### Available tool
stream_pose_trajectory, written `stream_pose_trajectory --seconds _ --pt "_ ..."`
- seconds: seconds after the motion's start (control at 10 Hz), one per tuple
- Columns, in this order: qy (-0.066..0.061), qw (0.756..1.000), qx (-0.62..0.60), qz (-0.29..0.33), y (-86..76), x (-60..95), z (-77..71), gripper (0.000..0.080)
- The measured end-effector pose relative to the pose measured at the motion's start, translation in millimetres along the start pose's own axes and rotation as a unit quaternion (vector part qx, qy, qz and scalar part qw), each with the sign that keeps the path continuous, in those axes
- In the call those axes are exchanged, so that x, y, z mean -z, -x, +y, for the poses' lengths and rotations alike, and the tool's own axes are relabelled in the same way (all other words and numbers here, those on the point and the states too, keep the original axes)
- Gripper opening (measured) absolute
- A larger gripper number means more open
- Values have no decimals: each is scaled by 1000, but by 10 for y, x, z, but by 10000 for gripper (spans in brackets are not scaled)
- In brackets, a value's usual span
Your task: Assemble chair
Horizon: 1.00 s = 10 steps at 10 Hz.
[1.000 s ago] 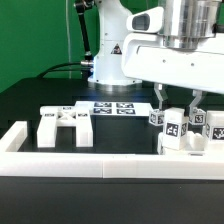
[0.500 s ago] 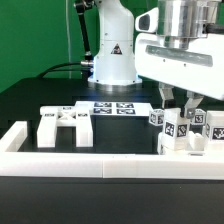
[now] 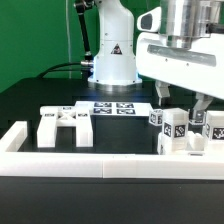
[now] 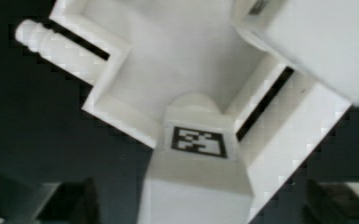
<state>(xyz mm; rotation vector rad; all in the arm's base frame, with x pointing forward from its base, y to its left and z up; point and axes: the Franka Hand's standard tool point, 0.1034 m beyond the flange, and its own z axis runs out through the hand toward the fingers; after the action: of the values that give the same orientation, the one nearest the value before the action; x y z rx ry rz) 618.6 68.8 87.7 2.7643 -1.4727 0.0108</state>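
Note:
Several white chair parts with black-and-white tags (image 3: 173,128) stand clustered at the exterior view's right. Another white frame-like chair part (image 3: 62,124) lies at the left. My gripper (image 3: 182,103) hangs just above the right cluster, with its fingers spread wide on either side of an upright part. In the wrist view a white bar with a tag (image 4: 197,140) runs between the two dark fingers of the gripper (image 4: 197,208), with gaps at both sides. A wider white slab (image 4: 167,60) lies beyond it. The jaws are open and grip nothing.
The marker board (image 3: 112,108) lies flat on the black table in front of the robot base. A long white border rail (image 3: 90,160) runs along the front, with a raised end at the exterior view's left (image 3: 15,135).
My gripper has stayed in place over the right cluster, and its fingers now stand wider apart. The parts have not moved.

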Motion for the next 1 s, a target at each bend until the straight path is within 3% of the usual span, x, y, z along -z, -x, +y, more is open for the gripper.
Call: stream_pose_trajectory --seconds 0.1,0.5,1.0 --pt "-5 997 83 4 -22 10 -16 625" --pt "-4 977 215 5 -37 10 -8 648" --pt "8 888 460 11 -49 -2 14 649"
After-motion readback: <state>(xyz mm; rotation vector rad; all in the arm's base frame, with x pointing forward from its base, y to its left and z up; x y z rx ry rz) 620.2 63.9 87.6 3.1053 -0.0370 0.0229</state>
